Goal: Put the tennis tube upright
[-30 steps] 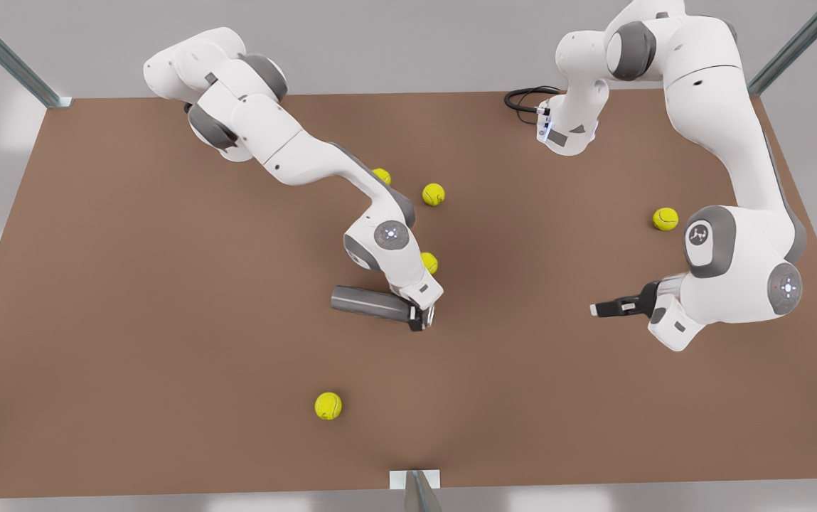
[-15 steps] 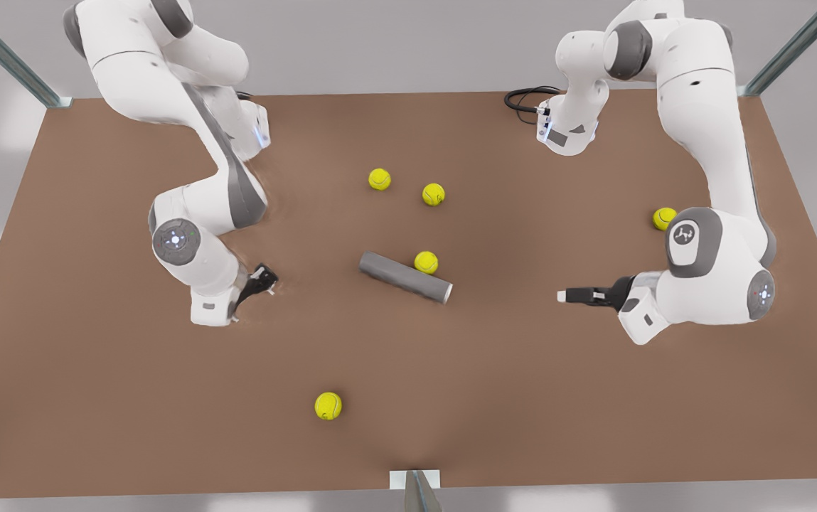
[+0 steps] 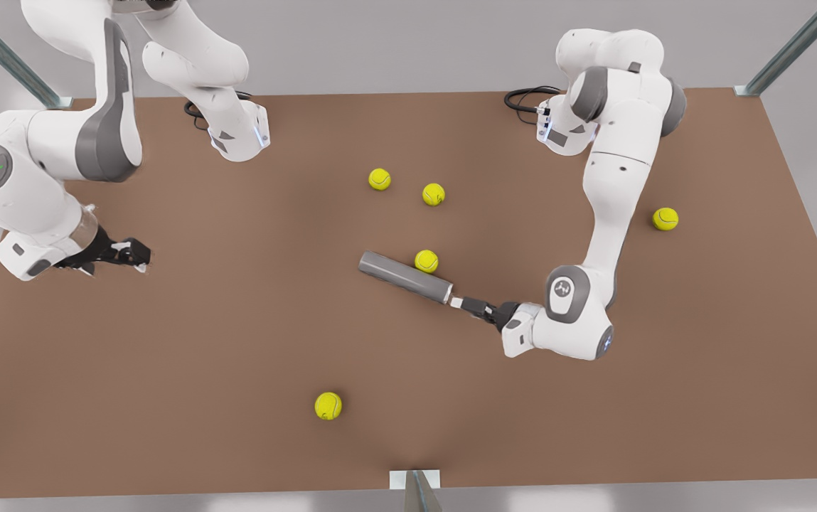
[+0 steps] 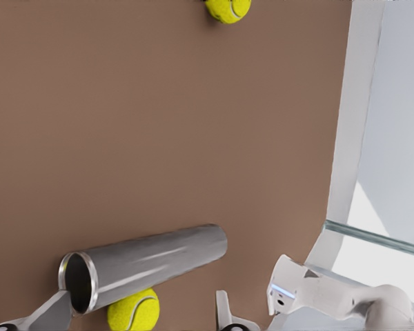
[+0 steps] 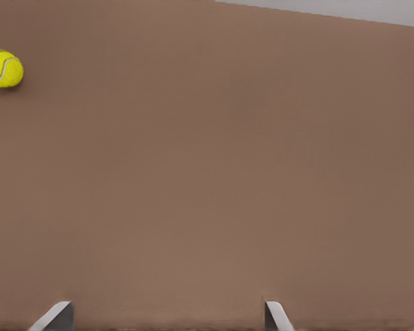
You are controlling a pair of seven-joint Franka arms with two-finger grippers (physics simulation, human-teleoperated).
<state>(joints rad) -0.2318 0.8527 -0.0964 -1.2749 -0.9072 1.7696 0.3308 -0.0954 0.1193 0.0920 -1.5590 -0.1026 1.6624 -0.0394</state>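
Note:
The tennis tube [image 3: 404, 276] is a dark grey cylinder lying flat mid-table, its metal-rimmed hollow end [image 4: 77, 282] facing my left gripper. That left gripper [image 3: 459, 304] belongs to the arm on the front view's right. It sits low at the tube's open end and is open [image 4: 141, 303]. One finger [image 4: 54, 314] is right at the rim; I cannot tell whether it touches. My right gripper [image 3: 139, 252] waits far off on the front view's left, open [image 5: 165, 317] over bare table.
One tennis ball [image 3: 426, 261] rests against the tube's far side [image 4: 133, 310]. Two balls [image 3: 380, 178] [image 3: 434, 193] lie farther back, another [image 3: 665, 218] toward the front view's right and one [image 3: 328, 405] near the front edge. Both arm bases [image 3: 237, 135] [image 3: 564, 131] stand at the back.
The right gripper let go of the tube and drew back to the front view's left. The tube turned slightly and settled against a ball. The left gripper moved in to its open end.

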